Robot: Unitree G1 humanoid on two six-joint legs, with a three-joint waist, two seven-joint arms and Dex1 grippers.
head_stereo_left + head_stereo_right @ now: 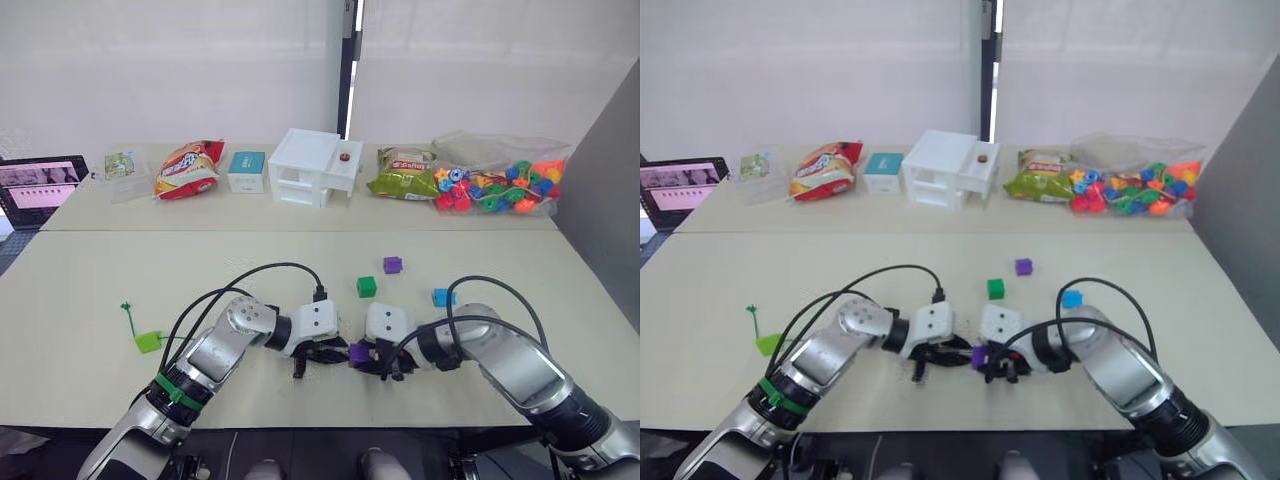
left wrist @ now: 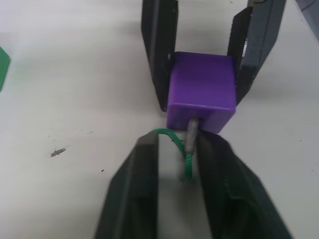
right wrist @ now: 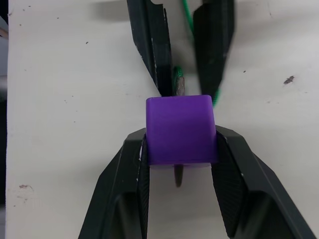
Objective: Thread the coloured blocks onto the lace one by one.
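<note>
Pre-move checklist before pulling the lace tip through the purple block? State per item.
1. Right gripper clamped on the purple block: ok, a finger on each side.
2. Left gripper pinching the lace at its stiff tip: no; its fingers are opening.
3. Tip inside the block's hole: ok; it enters the near face in the left wrist view.
4. Tip out the far side: ok; a short dark end shows below the block in the right wrist view.
5. Lace tail free of snags: cannot tell.
6. Next blocks within reach: ok; dark green block, purple block by it and blue block lie loose on the table.
</note>
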